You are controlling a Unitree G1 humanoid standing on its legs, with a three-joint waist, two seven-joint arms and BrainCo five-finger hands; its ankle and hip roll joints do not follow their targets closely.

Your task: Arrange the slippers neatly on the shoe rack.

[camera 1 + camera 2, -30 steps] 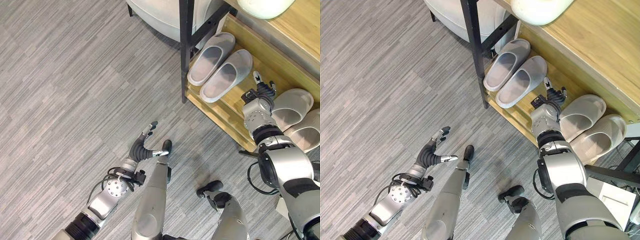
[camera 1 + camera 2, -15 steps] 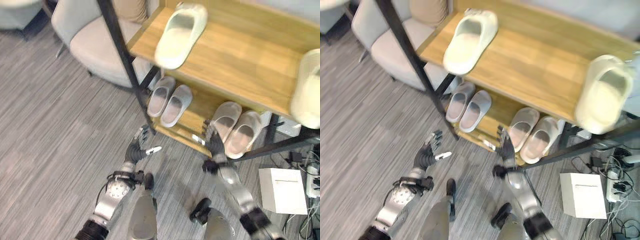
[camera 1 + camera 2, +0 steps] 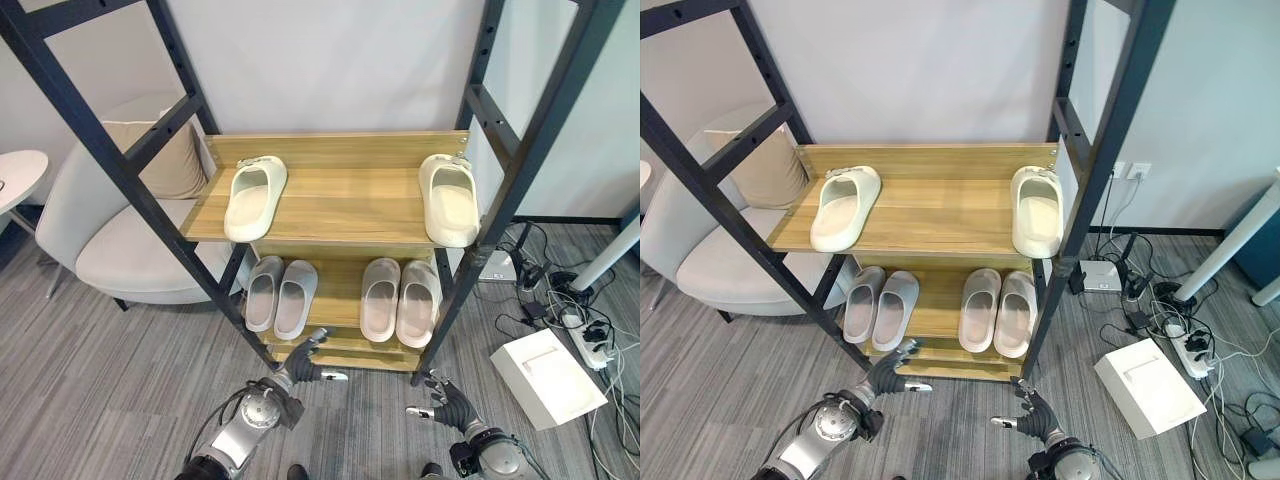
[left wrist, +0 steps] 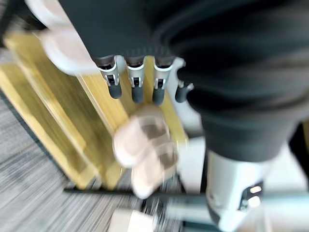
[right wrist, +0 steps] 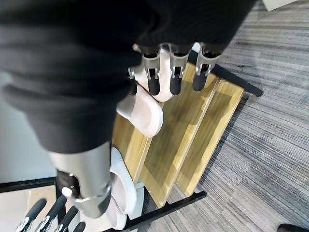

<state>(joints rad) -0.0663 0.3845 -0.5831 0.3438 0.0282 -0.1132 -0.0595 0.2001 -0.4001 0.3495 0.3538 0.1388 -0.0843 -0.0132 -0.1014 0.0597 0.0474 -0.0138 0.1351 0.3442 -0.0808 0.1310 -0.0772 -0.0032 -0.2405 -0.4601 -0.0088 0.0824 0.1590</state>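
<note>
Left robot hand (image 3: 300,362) and right robot hand (image 3: 444,403) hang low before the shoe rack (image 3: 330,205), fingers spread, holding nothing. 2 cream slippers (image 3: 254,200) sit well apart on its upper shelf, 4 grey slippers (image 3: 281,297) in 2 pairs below.

Rack (image 3: 335,205): light wood shelves, black frame. 2 cream slippers (image 3: 253,198) up top; 4 pale grey slippers (image 3: 294,298) below. Beige chair (image 3: 120,250), tan cushion (image 3: 155,160). Grey streaked floor (image 3: 90,380), white box (image 3: 545,373).

Left hand (image 3: 300,367) and right hand (image 3: 447,405) hover low (fingers spread, holding nothing).
</note>
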